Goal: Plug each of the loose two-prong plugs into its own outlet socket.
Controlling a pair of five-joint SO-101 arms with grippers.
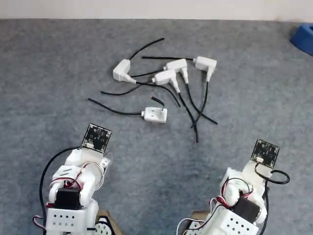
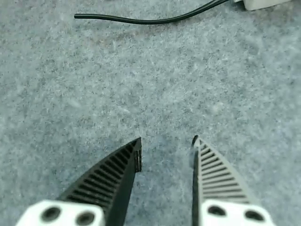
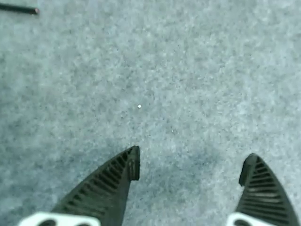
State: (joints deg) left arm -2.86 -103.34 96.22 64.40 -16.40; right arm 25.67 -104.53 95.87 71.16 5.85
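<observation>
Several white plug and socket pieces with black cords lie tangled mid-carpet in the high view. One white block [image 1: 155, 115] with two dark marks on its face lies nearest the arms. The others [image 1: 121, 70] [image 1: 175, 64] [image 1: 165, 77] [image 1: 205, 62] lie farther back. My left gripper [image 2: 167, 140] is open over bare carpet, with a black cord [image 2: 141, 20] and a white corner [image 2: 268, 4] beyond it. Also over bare carpet, my right gripper [image 3: 193, 157] is wide open and holds nothing. A cord end [image 3: 19, 9] lies far ahead of it.
The left arm [image 1: 78, 186] and the right arm [image 1: 244, 200] sit at the near edge of the grey carpet. A blue object [image 1: 303, 38] is at the far right corner. A short black wire [image 1: 157, 100] runs from a white plug standing in the nearest block.
</observation>
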